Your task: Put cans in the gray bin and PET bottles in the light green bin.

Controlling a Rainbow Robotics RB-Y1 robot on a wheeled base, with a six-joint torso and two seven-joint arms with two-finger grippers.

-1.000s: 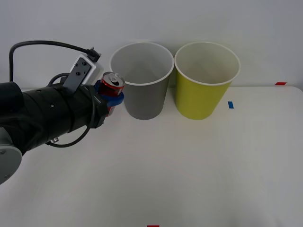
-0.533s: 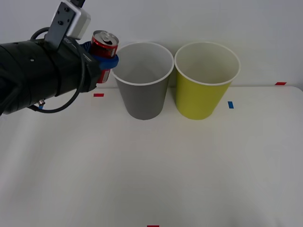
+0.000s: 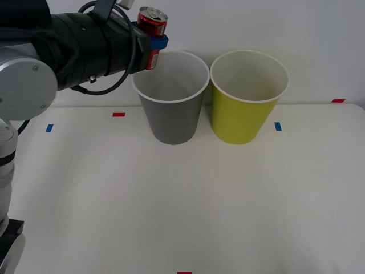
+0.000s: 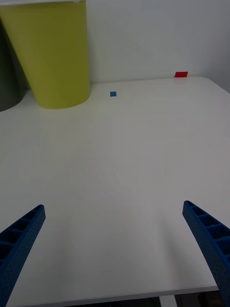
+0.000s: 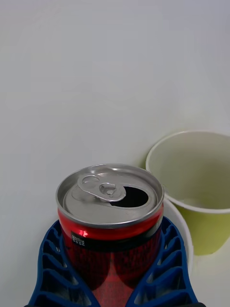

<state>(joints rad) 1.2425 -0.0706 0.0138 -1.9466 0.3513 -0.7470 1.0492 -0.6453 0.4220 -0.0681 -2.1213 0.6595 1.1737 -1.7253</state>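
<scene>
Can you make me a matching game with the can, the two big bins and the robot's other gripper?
Things:
1. can
2. gray bin
3. light green bin
4. right gripper

States:
A. open over bare table
B. standing farthest to the robot's right
C. held up in the left gripper
D. standing just below the raised can

Pairs: 1-C, 2-D, 3-B, 4-A

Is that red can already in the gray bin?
Not yet. The left gripper holds the can upright above the gray bin's rim, at its left edge.
</scene>
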